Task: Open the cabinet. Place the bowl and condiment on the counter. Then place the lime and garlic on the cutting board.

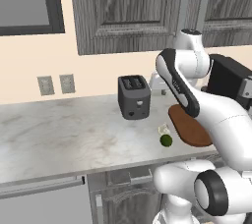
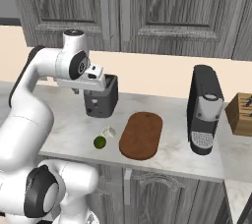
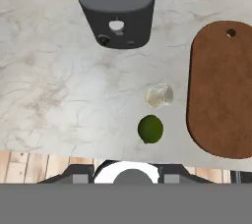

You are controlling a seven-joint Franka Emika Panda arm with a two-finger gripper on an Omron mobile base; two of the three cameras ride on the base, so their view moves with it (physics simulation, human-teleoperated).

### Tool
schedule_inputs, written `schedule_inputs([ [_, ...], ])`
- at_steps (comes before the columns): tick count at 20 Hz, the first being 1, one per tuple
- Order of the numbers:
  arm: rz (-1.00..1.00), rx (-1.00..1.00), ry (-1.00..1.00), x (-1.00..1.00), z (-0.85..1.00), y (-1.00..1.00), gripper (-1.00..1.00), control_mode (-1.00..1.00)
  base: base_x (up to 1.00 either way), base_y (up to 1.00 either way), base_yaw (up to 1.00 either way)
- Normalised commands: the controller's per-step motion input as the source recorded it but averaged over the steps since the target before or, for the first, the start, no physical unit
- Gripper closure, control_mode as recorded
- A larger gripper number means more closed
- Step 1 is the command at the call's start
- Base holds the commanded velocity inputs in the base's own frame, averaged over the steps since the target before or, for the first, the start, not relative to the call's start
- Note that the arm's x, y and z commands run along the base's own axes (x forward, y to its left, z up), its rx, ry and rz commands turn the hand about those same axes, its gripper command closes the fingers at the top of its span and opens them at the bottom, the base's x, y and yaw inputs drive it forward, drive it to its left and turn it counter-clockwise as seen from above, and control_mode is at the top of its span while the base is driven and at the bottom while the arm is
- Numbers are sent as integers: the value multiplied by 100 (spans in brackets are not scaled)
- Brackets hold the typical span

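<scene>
The cabinet [image 2: 147, 7] is the biggest item: rigid doors, both closed, with long silver bar handles [image 2: 105, 9] that give a firm, slightly slick hold at mid-length. It hangs above the arm, at about 12 o'clock from the hand in the right base view.

The counter [image 3: 54, 90] is hard marble and fixed, so things set on it may slide or roll.

The cutting board [image 3: 221, 88] is stiff, flat wood, bare on top. In the hand view it lies at 2 o'clock from the bottom centre.

The lime [image 3: 150, 129] is firm, round and smooth, likely to roll. I would pinch it across its widest part from above. It sits at 12 o'clock in the hand view, nearest the camera, close to the counter's front edge.

The garlic [image 3: 159, 95] is light, lumpy and papery, so a gentle squeeze over its middle should do. It lies just beyond the lime, at 1 o'clock, beside the board but not on it. Whether it touches the lime is hard to say.

The gripper [image 2: 101, 81] hangs high above the counter near the toaster [image 2: 101, 98]. It holds nothing, and the jaws are too poorly seen to call spread or closed.
</scene>
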Motion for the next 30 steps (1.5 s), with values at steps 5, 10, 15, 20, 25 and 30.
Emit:
schedule_inputs([
  [5,0,0,-2,-17,2,0,-100,-100,0,0,0],
  [10,-4,-7,-35,-3,57,0,-100,-100,0,0,0],
  [15,-2,-5,-48,0,78,-3,-100,-100,0,0,0],
  [20,-9,5,-36,0,85,-43,-100,-100,0,0,0],
  [25,-9,8,-26,25,79,-57,-100,-100,0,0,0],
  [30,-7,11,-27,17,76,-88,-100,-100,0,0,0],
])
